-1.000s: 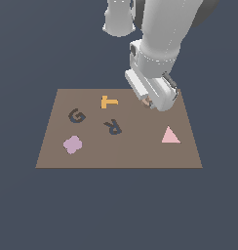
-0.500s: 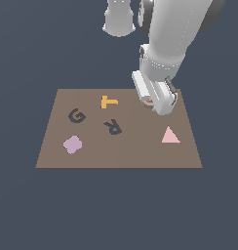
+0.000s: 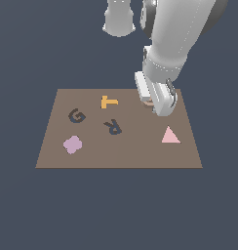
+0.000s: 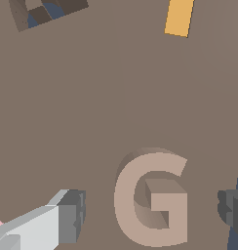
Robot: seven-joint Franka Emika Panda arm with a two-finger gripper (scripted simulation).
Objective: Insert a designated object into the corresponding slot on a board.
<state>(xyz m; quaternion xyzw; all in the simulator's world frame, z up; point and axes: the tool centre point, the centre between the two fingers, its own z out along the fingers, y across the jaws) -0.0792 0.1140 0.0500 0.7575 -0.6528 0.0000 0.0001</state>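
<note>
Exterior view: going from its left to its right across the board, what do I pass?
Lilac blob → G slot → orange T → R slot → gripper over the G piece → pink triangle.

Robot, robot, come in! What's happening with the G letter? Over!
Gripper open, fingers on either side of the tan G piece, not touching. G flat on the board, far from the G slot. Nothing in between.

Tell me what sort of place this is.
Most likely a simulated test scene, not a real room: a flat brown board with a G-shaped slot floats on a featureless dark backdrop, with a tan G piece between the open gripper fingers.
</note>
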